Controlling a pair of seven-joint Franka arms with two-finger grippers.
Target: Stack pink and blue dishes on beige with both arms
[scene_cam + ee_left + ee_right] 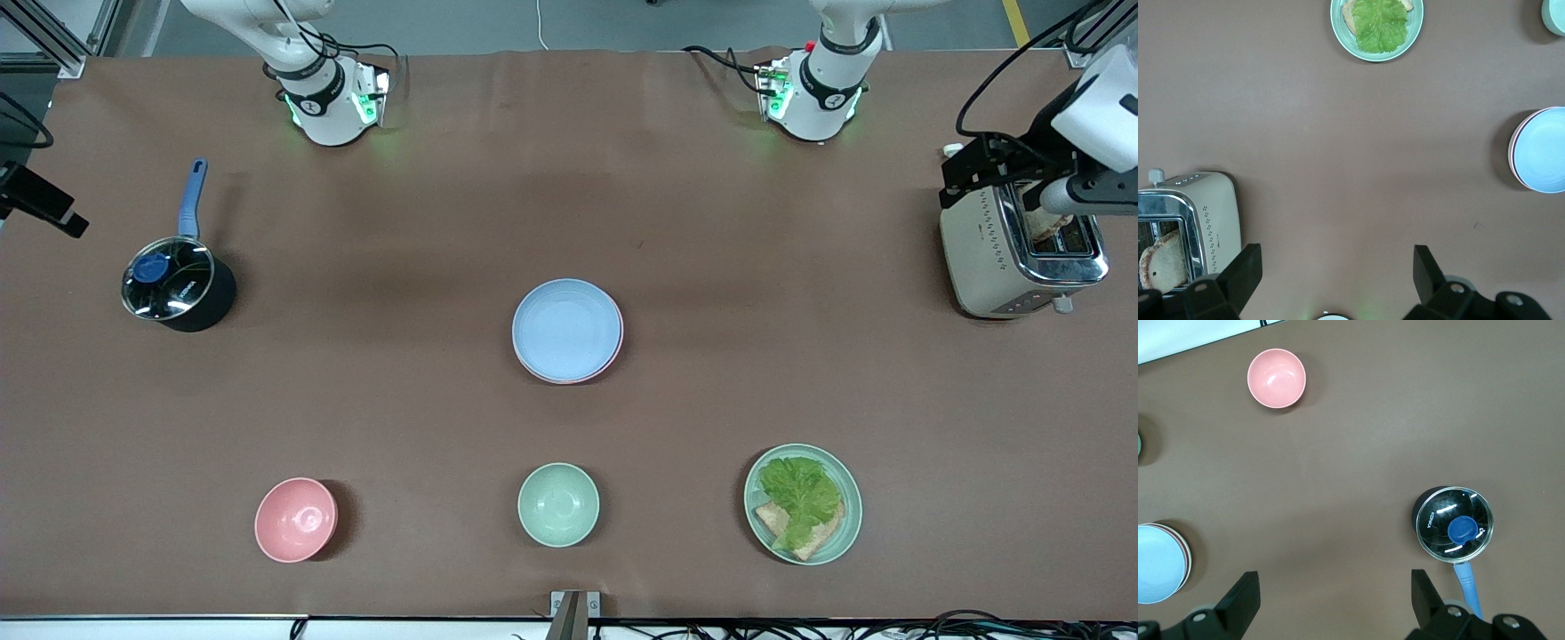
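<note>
The light blue plate lies on top of the pale pink plate at the middle of the table; only a thin pink rim shows round it. The stack also shows at the edge of the left wrist view as the blue plate and of the right wrist view as the blue plate. The beige plate is hidden or out of view. My left gripper hangs open and empty high over the table by the toaster. High over bare table near the saucepan, my right gripper is open and empty too.
A lidded black saucepan with a blue handle stands toward the right arm's end. A toaster holding bread stands toward the left arm's end. Nearer the camera are a salmon-pink bowl, a mint-green bowl and a mint-green plate with lettuce and bread.
</note>
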